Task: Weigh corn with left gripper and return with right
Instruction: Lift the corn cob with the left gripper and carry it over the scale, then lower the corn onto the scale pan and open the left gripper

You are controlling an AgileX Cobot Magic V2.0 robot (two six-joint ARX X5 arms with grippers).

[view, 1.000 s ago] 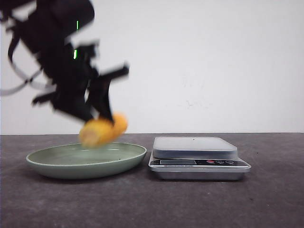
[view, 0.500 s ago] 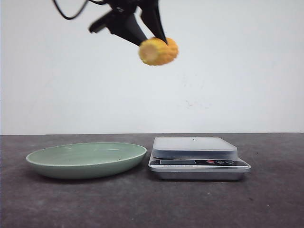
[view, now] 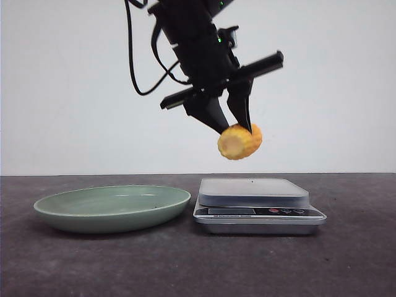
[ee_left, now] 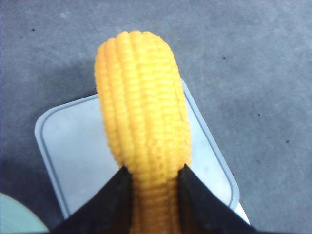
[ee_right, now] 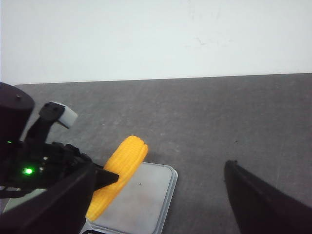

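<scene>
yellow-orange corn point(view: 240, 141) is up in the air, pinched around its middle between the two black wedge fingers point(ee_left: 113, 204) of the left gripper point(view: 230, 121). that arm comes down from the top of the front view, tilted, fingers pointing down and a bit to the right, cable looping off behind it. the cob sticks out past the fingertips with its flat cut end facing the camera, hanging above the scale point(view: 258, 205) with clear air between it and the pale weighing plate, roughly over the plate's left-middle part.

right gripper point(ee_right: 161, 204) only shows in its own wrist view: two dark fingers wide apart, holding nothing, looking at the scale and corn from the side.

room-wise, the green plate point(view: 113, 208) sits just left of the scale, edges near but i can't tell if they touch. dark grey counter point(view: 346, 260) is open to the right of the scale and in front.

the cob is ribbed with neat kernel rows and rounded at the far end. the scale has a smooth rounded-square top, silver base, small buttons on the front. the plate is shallow and glossy.
</scene>
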